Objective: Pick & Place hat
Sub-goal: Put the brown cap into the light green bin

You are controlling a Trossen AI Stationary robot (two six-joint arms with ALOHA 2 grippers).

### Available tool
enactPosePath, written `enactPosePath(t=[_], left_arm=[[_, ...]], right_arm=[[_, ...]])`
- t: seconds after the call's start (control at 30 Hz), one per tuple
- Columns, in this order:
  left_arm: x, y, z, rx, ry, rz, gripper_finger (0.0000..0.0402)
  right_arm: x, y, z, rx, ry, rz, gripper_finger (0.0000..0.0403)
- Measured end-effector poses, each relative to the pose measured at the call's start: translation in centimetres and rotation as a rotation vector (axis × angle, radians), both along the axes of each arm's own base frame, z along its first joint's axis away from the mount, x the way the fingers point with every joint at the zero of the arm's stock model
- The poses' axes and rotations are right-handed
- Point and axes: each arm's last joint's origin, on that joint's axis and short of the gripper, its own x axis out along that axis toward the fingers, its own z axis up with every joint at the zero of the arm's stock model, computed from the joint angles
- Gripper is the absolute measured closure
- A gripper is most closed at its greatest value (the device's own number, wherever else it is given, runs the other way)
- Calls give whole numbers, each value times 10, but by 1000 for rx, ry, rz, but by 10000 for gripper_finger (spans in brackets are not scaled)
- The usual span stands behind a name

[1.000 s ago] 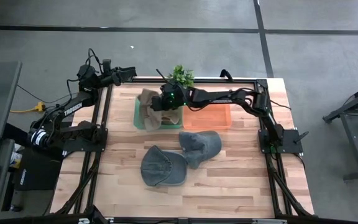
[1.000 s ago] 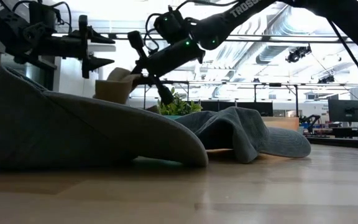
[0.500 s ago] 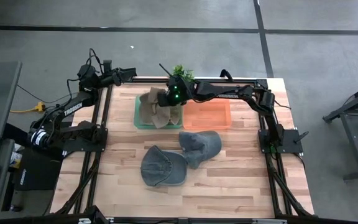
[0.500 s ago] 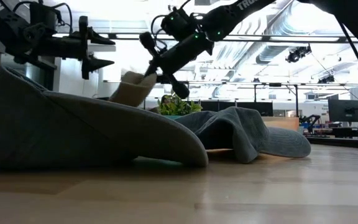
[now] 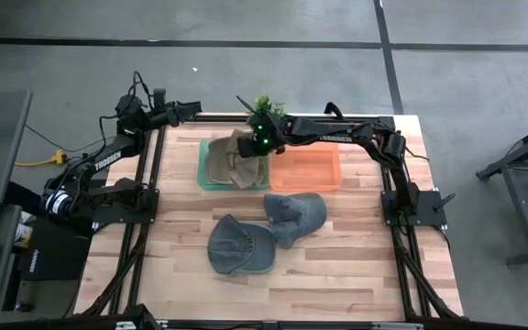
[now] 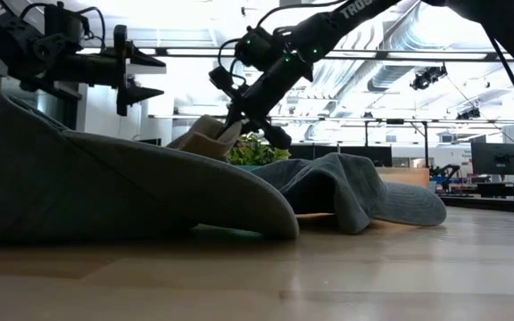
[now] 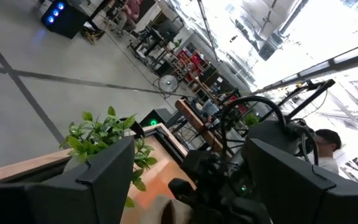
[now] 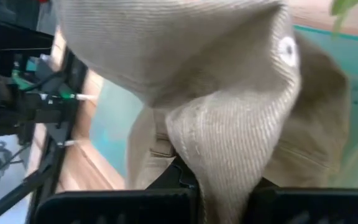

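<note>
A tan corduroy hat (image 5: 228, 163) hangs over the green bin (image 5: 203, 180) at the table's far side, with my right gripper (image 5: 247, 154) shut on it. In the low view the tan hat (image 6: 202, 139) shows just above a grey hat's brim. Two grey-blue hats lie on the table nearer the front, one (image 5: 239, 248) left and one (image 5: 297, 214) right, partly overlapping. My left gripper (image 5: 191, 110) waits open and level above the table's far left corner, holding nothing. My right gripper pinches a bunched fold of the tan hat's fabric (image 8: 219, 163) between its two fingers, several layers together. The fingers slant down from the table's right side. The hat droops below and beyond them over the green bin; whether its lower part touches the bin, I cannot tell.
An orange bin (image 5: 306, 170) stands right of the green one. A potted plant (image 5: 266, 106) sits at the far edge behind the bins. The black frame rails (image 5: 150, 174) run along both table sides. Bare wood lies at the near edge (image 5: 337, 284).
My right gripper has shifted a little toward the table's right side and tipped, staying shut on the tan hat. The hat has sunk lower over the green bin; in the low view it has dropped close behind the grey hat's brim.
</note>
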Motion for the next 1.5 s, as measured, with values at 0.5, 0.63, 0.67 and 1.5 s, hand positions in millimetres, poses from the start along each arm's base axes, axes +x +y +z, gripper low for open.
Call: enactPosePath(t=[0.5, 0.63, 0.67, 1.5], left_arm=[[0, -1, 1, 11, -3, -18, 112], [0, -1, 1, 4, -4, -30, 112], [0, -1, 1, 3, -3, -34, 112], [1, -4, 1, -13, 5, -136, 112]], right_arm=[[8, -1, -16, 14, -24, 84, 403], [8, -1, -16, 5, -24, 75, 403], [8, -1, -16, 2, -25, 73, 403], [-2, -9, -9, -57, 7, 156, 221]])
